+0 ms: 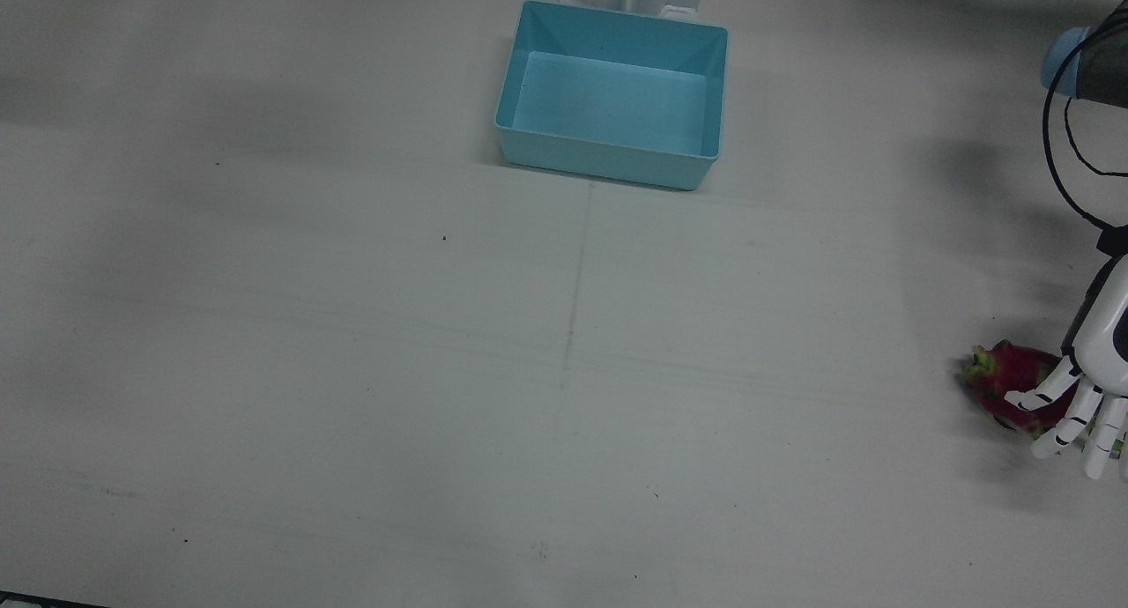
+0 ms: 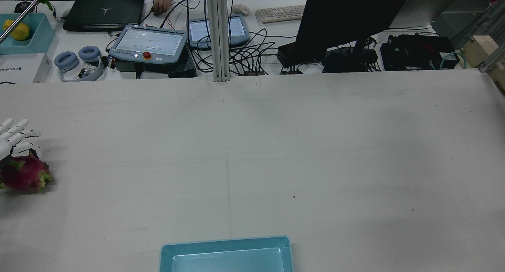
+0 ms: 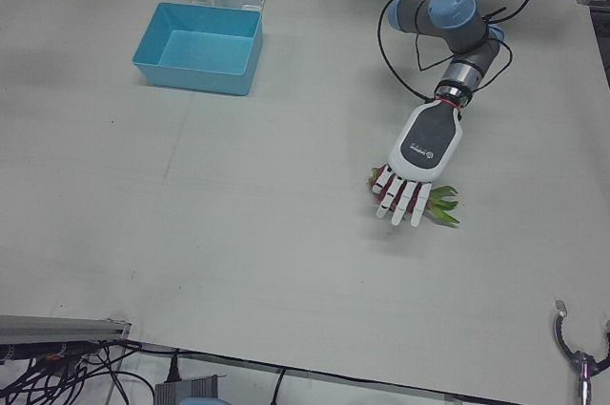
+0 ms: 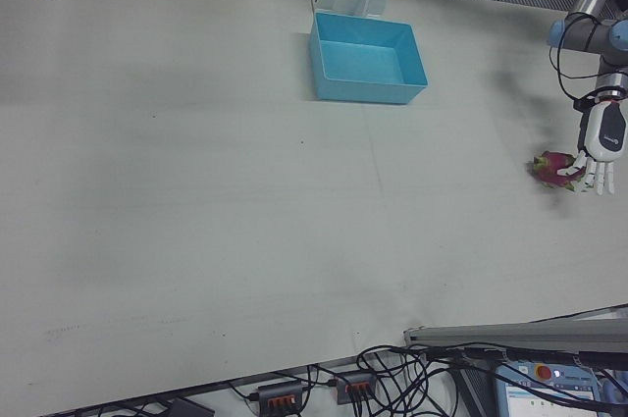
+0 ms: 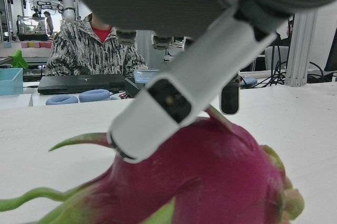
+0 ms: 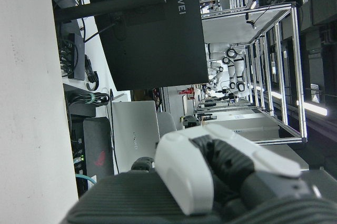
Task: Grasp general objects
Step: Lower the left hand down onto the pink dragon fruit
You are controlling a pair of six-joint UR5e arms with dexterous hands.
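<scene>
My white left hand (image 3: 412, 176) lies palm-down over the magenta, green-scaled dragon fruit (image 1: 1005, 381) at the far left of the white table (image 1: 352, 370), fingers (image 5: 174, 97) spread and draped on top but not yet closed, presumably to cage it before curling; right hand's state: empty, otherwise cannot tell.

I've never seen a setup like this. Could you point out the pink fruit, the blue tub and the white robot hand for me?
dragon fruit (image 2: 25, 178): rear view, pink skin.
blue bin (image 1: 529, 154): front view, near wall.
left hand (image 3: 420, 151): left-front view, back of hand.
</scene>
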